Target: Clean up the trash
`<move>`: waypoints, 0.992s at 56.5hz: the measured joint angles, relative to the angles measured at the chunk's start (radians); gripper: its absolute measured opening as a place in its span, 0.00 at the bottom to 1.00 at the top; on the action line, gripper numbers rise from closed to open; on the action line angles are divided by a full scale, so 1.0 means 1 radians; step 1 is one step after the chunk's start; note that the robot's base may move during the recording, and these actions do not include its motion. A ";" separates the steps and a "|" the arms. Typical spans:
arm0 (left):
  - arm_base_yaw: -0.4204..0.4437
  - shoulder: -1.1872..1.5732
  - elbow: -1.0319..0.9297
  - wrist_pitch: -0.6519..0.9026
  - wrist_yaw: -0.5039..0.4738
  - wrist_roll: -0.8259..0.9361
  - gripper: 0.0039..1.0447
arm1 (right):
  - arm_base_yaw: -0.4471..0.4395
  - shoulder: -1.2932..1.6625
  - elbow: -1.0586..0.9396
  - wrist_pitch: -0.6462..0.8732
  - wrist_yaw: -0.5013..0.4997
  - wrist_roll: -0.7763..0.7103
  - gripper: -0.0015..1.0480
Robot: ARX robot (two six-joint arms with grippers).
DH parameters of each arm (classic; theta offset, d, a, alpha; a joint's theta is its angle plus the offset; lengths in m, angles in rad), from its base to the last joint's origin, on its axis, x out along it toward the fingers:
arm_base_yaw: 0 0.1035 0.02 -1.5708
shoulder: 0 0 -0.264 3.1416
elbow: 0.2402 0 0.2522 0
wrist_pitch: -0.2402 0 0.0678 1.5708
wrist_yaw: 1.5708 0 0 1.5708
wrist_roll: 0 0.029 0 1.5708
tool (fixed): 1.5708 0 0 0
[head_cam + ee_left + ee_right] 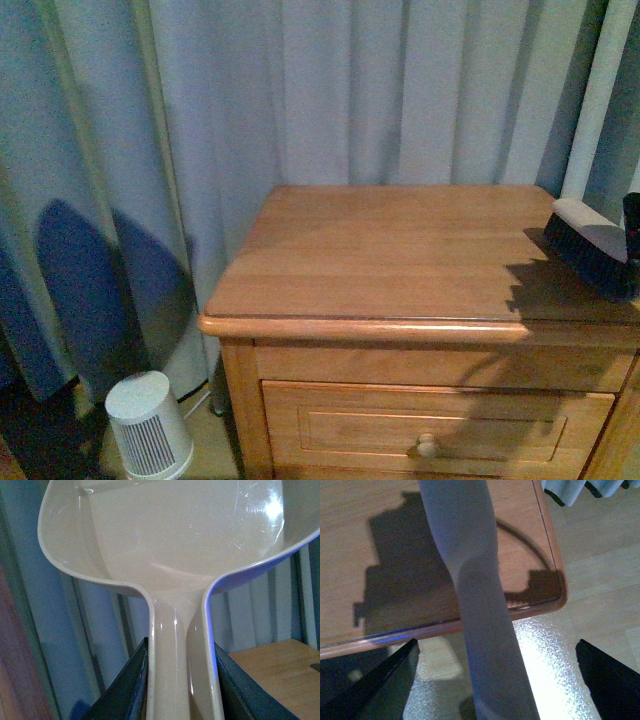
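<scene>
The pinkish dustpan (pixel 175 540) fills the left wrist view, its empty scoop facing the camera. My left gripper (pixel 182 680) is shut on the dustpan's handle, with a dark finger pressed against each side. A brush (pixel 592 245) with black bristles lies over the right edge of the wooden nightstand (pixel 380 250). Its grey handle (pixel 475 580) runs between the fingers of my right gripper (pixel 495 675), which stands open with wide gaps on both sides, off the nightstand's corner (pixel 555 595). The trash is out of view.
Pale curtains (pixel 300 90) hang behind and to the left of the nightstand. A small white ribbed appliance (pixel 150 425) stands on the floor at its left. A drawer with a round knob (pixel 427 445) is below the top. Light floor (pixel 600 580) lies beyond the corner.
</scene>
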 joint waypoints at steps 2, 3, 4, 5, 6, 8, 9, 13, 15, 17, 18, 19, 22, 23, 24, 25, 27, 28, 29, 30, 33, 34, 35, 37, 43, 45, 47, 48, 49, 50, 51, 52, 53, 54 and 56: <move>0.000 0.000 0.000 0.000 0.000 0.000 0.27 | -0.001 0.002 0.000 0.000 -0.005 0.001 0.76; 0.000 0.000 0.000 0.000 0.000 0.000 0.27 | -0.002 0.003 0.000 0.000 -0.007 0.001 0.74; 0.000 0.000 0.000 0.000 0.000 0.000 0.27 | -0.002 0.004 0.000 0.000 -0.008 0.001 0.71; 0.000 0.000 0.000 0.000 0.000 0.000 0.27 | -0.002 0.005 0.000 0.001 -0.008 0.001 0.69; 0.000 0.000 0.000 0.000 0.000 0.000 0.27 | -0.002 0.006 0.000 0.001 -0.009 0.001 0.66; 0.000 0.000 0.000 0.000 0.000 0.000 0.27 | -0.003 0.007 0.000 0.002 -0.010 0.001 0.61; 0.000 0.000 0.000 0.000 0.000 0.000 0.27 | -0.003 0.007 -0.001 0.003 -0.010 0.001 0.59; 0.000 0.000 0.000 0.000 0.000 0.000 0.27 | -0.003 0.008 -0.003 0.008 -0.010 0.002 0.50; 0.000 0.000 0.000 0.000 0.000 0.000 0.27 | -0.003 0.008 -0.006 0.009 -0.010 0.002 0.45; 0.000 0.000 0.000 0.000 0.000 0.000 0.27 | -0.004 0.008 -0.009 0.011 -0.010 0.002 0.40; 0.000 0.000 0.000 0.000 0.000 0.000 0.27 | -0.004 0.008 -0.010 0.013 -0.010 0.002 0.36; 0.000 0.000 0.000 0.000 0.000 0.000 0.27 | -0.004 0.008 -0.011 0.013 -0.010 0.001 0.35; 0.000 0.000 0.000 0.000 0.000 0.000 0.27 | -0.005 0.008 -0.012 0.016 -0.019 0.000 0.27; 0.000 0.000 0.000 0.000 0.000 0.000 0.27 | -0.005 0.008 -0.012 0.017 -0.019 0.002 0.25; 0.000 0.000 0.000 0.000 0.000 0.000 0.27 | -0.005 0.008 -0.012 0.020 -0.019 0.002 0.22; 0.000 0.000 0.000 0.000 0.000 0.000 0.27 | -0.005 0.008 -0.013 0.021 -0.018 0.002 0.21; 0.000 0.000 0.000 0.000 0.000 0.000 0.27 | -0.006 0.008 -0.014 0.028 -0.017 0.002 0.20; 0.000 0.000 0.000 0.000 0.000 0.000 0.27 | -0.008 0.008 -0.015 0.032 -0.018 0.001 0.20; 0.000 0.000 0.000 0.000 0.000 0.000 0.27 | -0.009 0.008 -0.016 0.035 -0.018 0.001 0.20; 0.000 0.000 0.000 0.000 0.000 0.000 0.27 | -0.010 0.008 -0.017 0.040 -0.020 0.000 0.20; 0.000 0.000 0.000 0.000 0.000 0.000 0.27 | -0.011 0.006 -0.024 0.053 -0.018 0.000 0.20; 0.000 0.000 0.000 0.000 0.000 0.000 0.27 | -0.011 0.003 -0.029 0.062 -0.017 -0.004 0.20; 0.000 0.000 0.000 0.000 0.000 0.000 0.27 | -0.011 0.001 -0.031 0.067 -0.015 -0.007 0.20; 0.000 0.000 0.000 0.000 0.000 0.000 0.27 | -0.011 -0.006 -0.041 0.087 -0.003 -0.018 0.20; 0.000 0.000 0.000 0.000 0.000 0.000 0.27 | -0.008 -0.069 -0.090 0.180 0.026 -0.053 0.20; 0.000 0.000 0.000 0.000 0.000 0.000 0.27 | -0.003 -0.107 -0.112 0.222 0.044 -0.074 0.20; 0.000 0.000 0.000 0.000 0.000 0.000 0.27 | 0.001 -0.163 -0.141 0.279 0.060 -0.101 0.20; 0.000 0.000 0.000 0.000 0.000 0.000 0.27 | 0.003 -0.178 -0.147 0.292 0.063 -0.106 0.20; 0.000 0.000 0.000 0.000 0.000 0.000 0.27 | 0.005 -0.206 -0.160 0.316 0.069 -0.119 0.20; 0.000 0.000 0.000 0.000 0.000 0.000 0.27 | 0.007 -0.221 -0.167 0.328 0.072 -0.126 0.20; 0.000 0.000 0.000 0.000 0.000 0.000 0.27 | 0.011 -0.251 -0.182 0.352 0.080 -0.139 0.20; 0.000 0.000 0.000 0.000 0.000 0.000 0.27 | 0.013 -0.266 -0.189 0.364 0.084 -0.146 0.20; 0.000 0.000 0.000 0.000 0.000 0.000 0.27 | 0.016 -0.297 -0.203 0.386 0.092 -0.159 0.20; 0.000 0.000 0.000 0.000 0.000 0.000 0.27 | 0.018 -0.312 -0.211 0.397 0.094 -0.162 0.20; 0.000 0.000 0.000 0.000 0.000 0.000 0.27 | 0.022 -0.359 -0.233 0.428 0.101 -0.180 0.20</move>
